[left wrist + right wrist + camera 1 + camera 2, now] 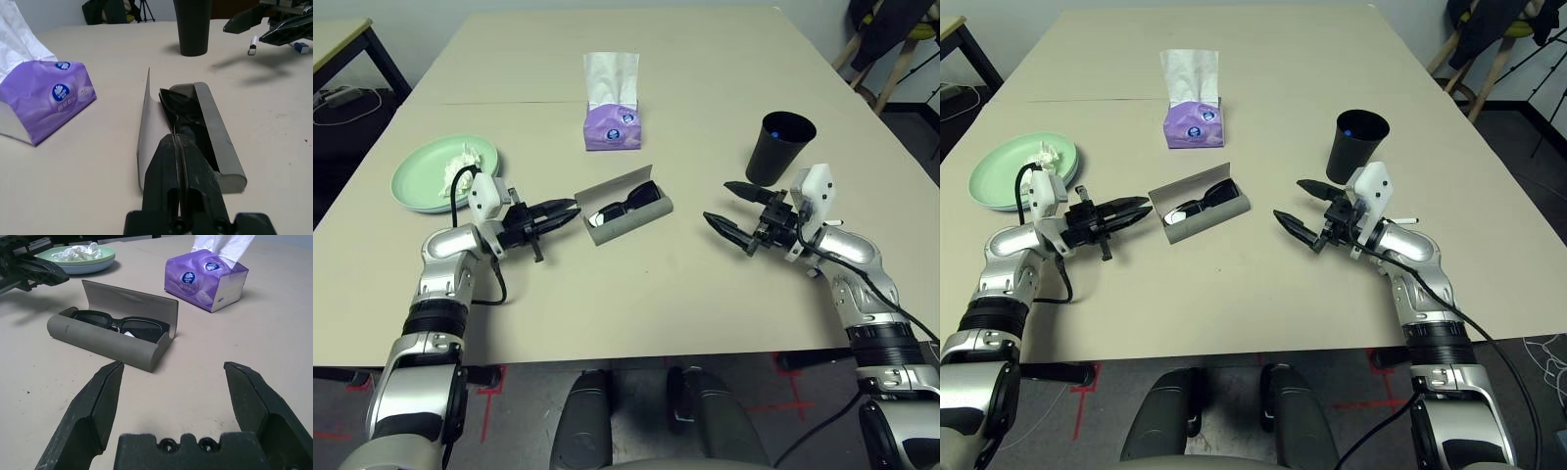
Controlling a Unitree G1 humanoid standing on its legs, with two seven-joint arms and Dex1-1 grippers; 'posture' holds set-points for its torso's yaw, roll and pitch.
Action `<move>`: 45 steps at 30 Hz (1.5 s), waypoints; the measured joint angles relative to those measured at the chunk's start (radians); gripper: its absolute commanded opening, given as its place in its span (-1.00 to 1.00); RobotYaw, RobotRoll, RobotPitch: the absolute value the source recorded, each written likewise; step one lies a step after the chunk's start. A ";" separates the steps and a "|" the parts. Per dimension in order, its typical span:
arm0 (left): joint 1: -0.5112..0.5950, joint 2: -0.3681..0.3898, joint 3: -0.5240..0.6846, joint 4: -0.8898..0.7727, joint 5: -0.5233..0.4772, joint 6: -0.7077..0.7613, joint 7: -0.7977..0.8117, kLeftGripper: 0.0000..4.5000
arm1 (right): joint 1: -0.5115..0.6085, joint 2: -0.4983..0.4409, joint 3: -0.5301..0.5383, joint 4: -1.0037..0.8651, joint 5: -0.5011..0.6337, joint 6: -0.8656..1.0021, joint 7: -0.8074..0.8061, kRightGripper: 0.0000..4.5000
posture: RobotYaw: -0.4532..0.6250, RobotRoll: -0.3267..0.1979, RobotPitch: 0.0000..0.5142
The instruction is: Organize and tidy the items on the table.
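Grey floor, red tape marks; wooden chair right.

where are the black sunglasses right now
The black sunglasses lie inside the open grey glasses case near the table's middle, between the left gripper and right gripper, with the purple tissue box just beyond.

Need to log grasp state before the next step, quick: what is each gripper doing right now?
Left gripper: closed, holding nothing, beside the open grey oblong glasses case.
Right gripper: open, holding nothing, near the black cup.
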 measured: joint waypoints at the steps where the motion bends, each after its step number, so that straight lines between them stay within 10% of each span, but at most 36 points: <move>1: -0.014 0.000 0.000 0.018 0.006 0.001 0.005 -0.99 | 0.000 0.001 0.000 0.000 0.001 -0.001 -0.001 1.00 | -0.04 0.25 -0.37; 20: -0.082 -0.062 0.065 0.057 0.034 0.133 0.254 -0.99 | 0.000 0.017 0.032 -0.007 0.018 0.000 -0.023 1.00 | -0.07 0.25 -0.38; 45: 0.037 -0.084 -0.086 -0.168 0.084 0.261 0.015 -0.99 | -0.012 0.014 0.034 -0.022 0.020 0.009 -0.042 1.00 | -0.04 0.25 -0.41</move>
